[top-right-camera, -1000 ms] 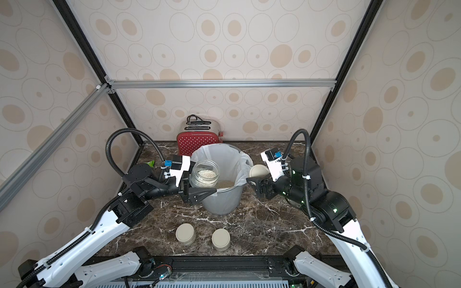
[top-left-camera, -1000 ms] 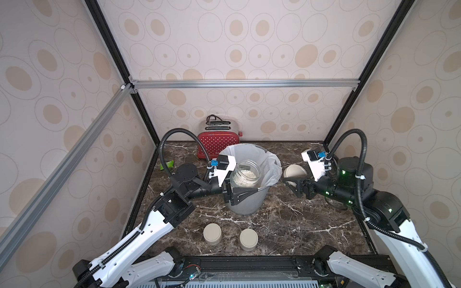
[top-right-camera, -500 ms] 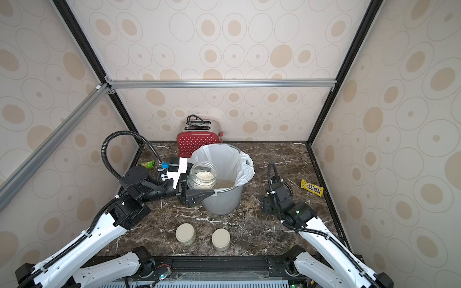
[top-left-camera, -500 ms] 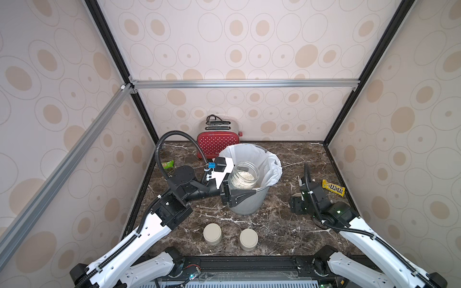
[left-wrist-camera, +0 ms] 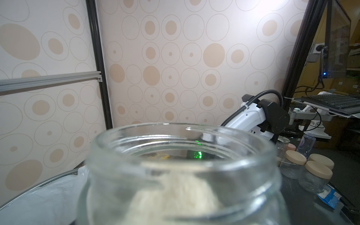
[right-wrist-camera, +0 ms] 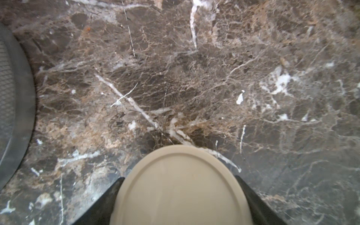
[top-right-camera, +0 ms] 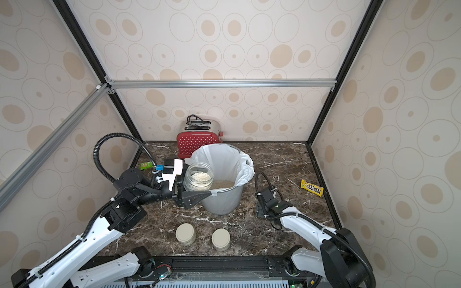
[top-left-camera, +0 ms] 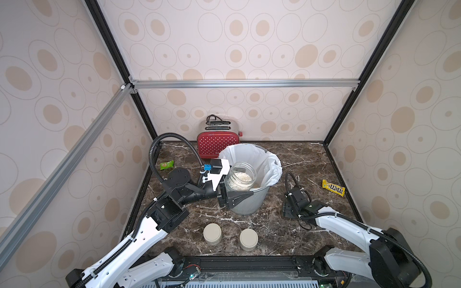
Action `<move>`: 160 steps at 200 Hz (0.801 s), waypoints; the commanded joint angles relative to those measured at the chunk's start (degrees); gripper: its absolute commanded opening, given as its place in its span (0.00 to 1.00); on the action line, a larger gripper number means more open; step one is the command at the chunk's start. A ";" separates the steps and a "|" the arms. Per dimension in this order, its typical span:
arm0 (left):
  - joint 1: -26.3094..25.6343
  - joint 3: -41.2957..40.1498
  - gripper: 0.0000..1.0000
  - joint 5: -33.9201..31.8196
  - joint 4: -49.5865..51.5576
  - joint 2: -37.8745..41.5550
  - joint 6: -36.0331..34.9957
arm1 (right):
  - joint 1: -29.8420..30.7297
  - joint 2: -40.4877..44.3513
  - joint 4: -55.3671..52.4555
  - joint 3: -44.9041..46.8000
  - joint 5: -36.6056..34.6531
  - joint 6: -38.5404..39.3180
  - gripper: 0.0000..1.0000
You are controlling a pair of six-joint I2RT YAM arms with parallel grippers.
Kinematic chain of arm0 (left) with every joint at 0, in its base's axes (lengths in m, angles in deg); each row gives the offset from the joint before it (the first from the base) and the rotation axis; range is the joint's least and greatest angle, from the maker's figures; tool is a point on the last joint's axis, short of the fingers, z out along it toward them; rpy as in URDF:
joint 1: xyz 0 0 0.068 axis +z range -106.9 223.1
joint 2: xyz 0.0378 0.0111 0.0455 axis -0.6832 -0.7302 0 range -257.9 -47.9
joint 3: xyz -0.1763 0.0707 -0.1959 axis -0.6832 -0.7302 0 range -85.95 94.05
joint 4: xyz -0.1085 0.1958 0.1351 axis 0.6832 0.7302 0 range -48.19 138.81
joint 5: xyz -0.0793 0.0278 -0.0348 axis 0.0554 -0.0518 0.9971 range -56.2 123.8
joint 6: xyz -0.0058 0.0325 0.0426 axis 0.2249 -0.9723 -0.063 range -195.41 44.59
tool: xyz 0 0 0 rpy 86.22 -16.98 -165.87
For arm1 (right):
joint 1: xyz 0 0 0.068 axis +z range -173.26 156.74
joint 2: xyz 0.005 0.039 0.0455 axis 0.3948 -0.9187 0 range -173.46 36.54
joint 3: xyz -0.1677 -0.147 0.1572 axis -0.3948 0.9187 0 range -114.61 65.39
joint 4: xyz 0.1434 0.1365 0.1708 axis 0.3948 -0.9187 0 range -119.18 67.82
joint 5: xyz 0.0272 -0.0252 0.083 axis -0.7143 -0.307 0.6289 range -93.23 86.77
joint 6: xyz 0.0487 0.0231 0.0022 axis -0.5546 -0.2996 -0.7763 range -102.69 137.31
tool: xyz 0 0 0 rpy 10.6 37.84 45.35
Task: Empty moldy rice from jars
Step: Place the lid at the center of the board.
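- Both top views show the left gripper (top-left-camera: 234,191) clamped on the open jar (top-left-camera: 240,178), mouth upward, over the left rim of the bin (top-left-camera: 249,208). Rice (top-left-camera: 243,176) sits in the jar, and more rice (top-right-camera: 222,184) lies inside the bin.
- In both top views the right gripper (top-left-camera: 288,212) hangs low and points down at the tabletop (top-left-camera: 311,162). It is just right of the bin and apart from it, and its fingers are hidden here.
- Two capped jars (top-left-camera: 212,233) (top-left-camera: 248,239) stand side by side near the front edge, well apart from both grippers, with open marble between them and the bin.
- A toaster (top-left-camera: 218,147) stands at the back wall just behind the bin. A green packet (top-left-camera: 166,164) lies by the left edge and a candy bar (top-left-camera: 333,187) near the right edge.
- Patterned walls (top-right-camera: 249,49) close three sides, with black posts at the corners.
- In the left wrist view the open jar (left-wrist-camera: 181,155) fills the foreground, its rim blurred and rice (left-wrist-camera: 175,194) heaped inside.
- In the right wrist view black fingers (right-wrist-camera: 109,198) press both sides of a beige lid (right-wrist-camera: 179,179), and veined marble (right-wrist-camera: 175,78) stretches beyond it. I cannot tell whether the lid touches the marble.
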 commanded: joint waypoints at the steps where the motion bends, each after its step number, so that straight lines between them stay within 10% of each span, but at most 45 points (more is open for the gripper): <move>1: -0.13 0.89 0.38 0.14 -2.22 1.21 -0.80 | -0.42 -4.02 3.56 -1.03 -1.65 -2.14 0.51; 160: -0.10 -0.07 0.38 -1.11 -1.08 2.54 -1.39 | -1.40 -11.17 8.66 -1.39 -0.28 -3.67 0.90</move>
